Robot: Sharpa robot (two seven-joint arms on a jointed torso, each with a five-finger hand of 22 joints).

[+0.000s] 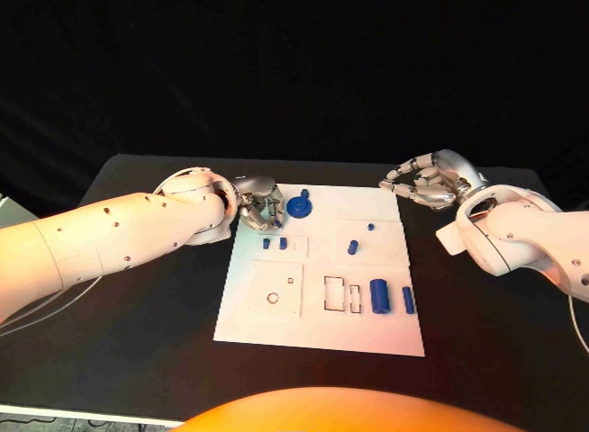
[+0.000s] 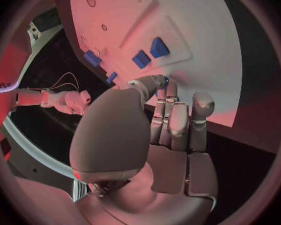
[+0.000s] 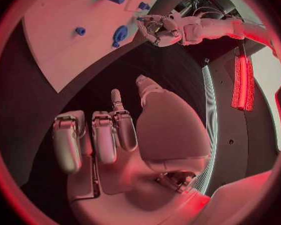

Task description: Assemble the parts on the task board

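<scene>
Left hand point(image 1: 258, 205) at the task board's point(image 1: 373, 328) far left corner, fingers curled together, holding a small blue part beside the round blue part point(image 1: 300, 211); blue parts point(image 1: 379, 292) scattered across the board on the black counter point(image 1: 139, 297); right hand point(image 1: 424, 182) off the far right corner, fingers curled, holding nothing.

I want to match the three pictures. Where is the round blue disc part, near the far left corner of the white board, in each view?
Head view: the blue disc lies at the board's far left corner, beside the left hand.
Left wrist view: I cannot tell; the hand covers that area.
Right wrist view: the disc lies near the board's edge, close to the left hand.
Shared landmark: the white board.
</scene>
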